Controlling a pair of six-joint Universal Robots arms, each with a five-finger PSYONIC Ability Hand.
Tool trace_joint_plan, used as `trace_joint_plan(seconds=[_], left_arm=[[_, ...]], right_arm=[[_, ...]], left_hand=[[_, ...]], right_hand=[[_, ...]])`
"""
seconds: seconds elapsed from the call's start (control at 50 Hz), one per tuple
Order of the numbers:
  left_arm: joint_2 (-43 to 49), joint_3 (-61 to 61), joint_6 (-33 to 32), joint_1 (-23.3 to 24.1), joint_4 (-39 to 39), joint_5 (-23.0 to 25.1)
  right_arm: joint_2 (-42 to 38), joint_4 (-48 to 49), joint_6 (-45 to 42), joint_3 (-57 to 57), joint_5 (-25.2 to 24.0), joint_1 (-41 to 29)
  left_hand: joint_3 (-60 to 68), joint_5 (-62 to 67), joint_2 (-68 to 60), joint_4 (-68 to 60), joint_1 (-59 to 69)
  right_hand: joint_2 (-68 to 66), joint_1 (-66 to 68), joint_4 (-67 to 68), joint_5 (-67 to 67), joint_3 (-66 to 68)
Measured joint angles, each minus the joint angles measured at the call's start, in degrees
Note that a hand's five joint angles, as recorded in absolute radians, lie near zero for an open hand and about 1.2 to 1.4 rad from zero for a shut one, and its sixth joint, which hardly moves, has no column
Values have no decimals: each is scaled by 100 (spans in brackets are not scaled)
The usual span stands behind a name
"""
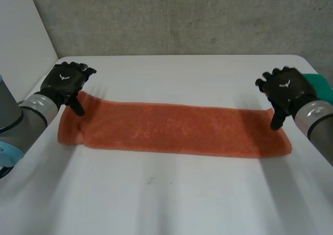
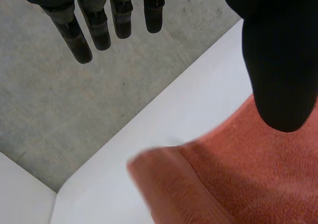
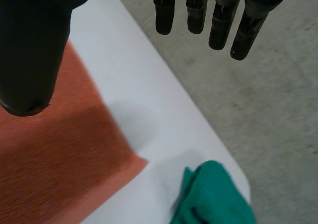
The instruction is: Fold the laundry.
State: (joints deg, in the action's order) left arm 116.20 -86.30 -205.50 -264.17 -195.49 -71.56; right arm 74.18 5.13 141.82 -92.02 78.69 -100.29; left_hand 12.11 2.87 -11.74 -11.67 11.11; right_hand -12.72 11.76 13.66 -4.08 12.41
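Left hand [image 1: 66, 81] open, fingers straight, above the orange towel's [image 1: 171, 128] far left corner; right hand [image 1: 285, 89] likewise at the far right corner. Nothing gripped. Towel flat on the table [image 1: 171, 198], long axis running hand to hand, so each end is nearest its own hand.
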Motion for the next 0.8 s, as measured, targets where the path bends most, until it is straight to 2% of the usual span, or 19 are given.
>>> trace_joint_plan(seconds=[0.32, 0.42, 0.5, 0.6, 0.68, 0.8], left_arm=[[1157, 675, -183, -89, -177, 2], [1640, 1027, -604, -142, -376, -291], [1900, 1219, -1213, -273, -516, -816], [1750, 1086, -1419, -230, -534, -1072], [1211, 669, -1202, 7, -525, -1124], [439, 61, -683, 312, -517, -1090]], right_arm=[[-18, 71, -35, -510, -39, 135], [-21, 66, -35, -539, -49, 168], [-23, 22, -31, -539, -30, 318], [-50, -36, -26, -562, -21, 548], [-163, -89, -17, -649, -134, 825], [-598, -79, 0, -720, -566, 1117]], left_hand=[[0, 0, 0, 0, 7], [0, 0, 0, 0, 7], [0, 0, 0, -1, 5], [0, -1, 0, 0, 0], [0, -1, 0, 0, 0], [0, -1, 0, 0, 0]], right_hand=[[0, 0, 0, 0, 0], [0, 0, 0, 0, 0], [0, 0, 0, 0, 0], [-16, 6, 4, -4, 20], [-410, 193, 284, -319, 450], [-1052, 859, 1002, -898, 1116]])
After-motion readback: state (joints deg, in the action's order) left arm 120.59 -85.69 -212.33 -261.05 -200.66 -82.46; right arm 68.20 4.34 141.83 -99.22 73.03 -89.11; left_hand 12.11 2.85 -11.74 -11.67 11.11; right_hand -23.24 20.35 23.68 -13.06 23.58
